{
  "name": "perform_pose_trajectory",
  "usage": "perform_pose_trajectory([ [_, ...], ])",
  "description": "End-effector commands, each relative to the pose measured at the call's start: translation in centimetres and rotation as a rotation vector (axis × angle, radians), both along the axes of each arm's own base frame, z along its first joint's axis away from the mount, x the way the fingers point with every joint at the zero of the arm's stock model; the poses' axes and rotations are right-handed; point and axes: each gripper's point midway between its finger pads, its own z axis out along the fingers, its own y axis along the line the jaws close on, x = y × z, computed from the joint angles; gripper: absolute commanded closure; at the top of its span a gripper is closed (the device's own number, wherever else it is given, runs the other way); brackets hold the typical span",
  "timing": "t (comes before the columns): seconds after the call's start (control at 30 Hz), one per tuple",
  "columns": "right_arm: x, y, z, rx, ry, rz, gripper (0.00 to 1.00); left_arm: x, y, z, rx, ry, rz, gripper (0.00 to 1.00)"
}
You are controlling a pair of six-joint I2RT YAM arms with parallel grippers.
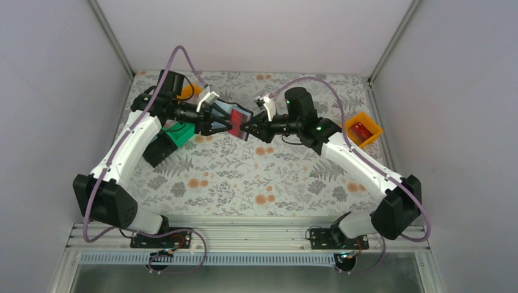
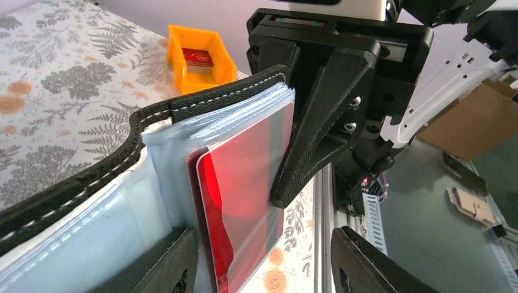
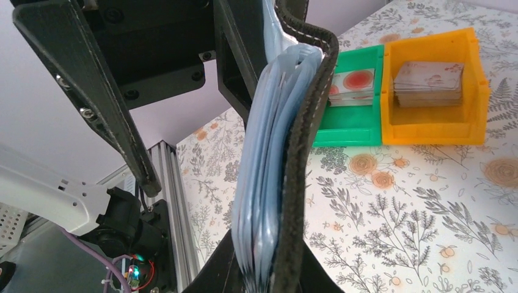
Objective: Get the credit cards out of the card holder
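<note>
The left claw [image 2: 262, 244] stands spread around a red card [image 2: 244, 195] sleeved in the card holder [image 1: 235, 117], which the right claw [image 1: 245, 129] pinches aloft at the holder's far edge. The left should close squarely on the card, then draw straight away from the holder.

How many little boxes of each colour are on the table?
Orange: 2, the right orange box and the left orange box
Green: 1, the green box
Black: 1, the black box
Total: 4
</note>
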Motion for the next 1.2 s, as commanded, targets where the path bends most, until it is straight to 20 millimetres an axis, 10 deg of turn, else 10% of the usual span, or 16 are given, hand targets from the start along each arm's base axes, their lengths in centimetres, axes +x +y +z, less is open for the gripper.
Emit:
perform_pose_trajectory([
  [0.0,-4.9,0.7,6.8,0.178,-0.204,0.23,0.96,-0.3,-2.6,0.8,-0.011,-0.071,-0.069,0.44],
  [0.43,-4.7,-0.2,7.1,0.16,-0.254,0.18,0.96,-7.1,-5.1,5.1,-0.092,-0.126,-0.317,0.64],
  [0.77,-5.2,-0.2,7.9,0.19,-0.227,0.196,0.96,-7.1,-6.1,5.9,-0.087,-0.132,-0.319,0.85],
  [1.17,-5.0,-0.5,7.8,0.182,-0.241,0.174,0.96,-7.9,-7.3,11.4,-0.213,-0.165,-0.381,0.71],
])
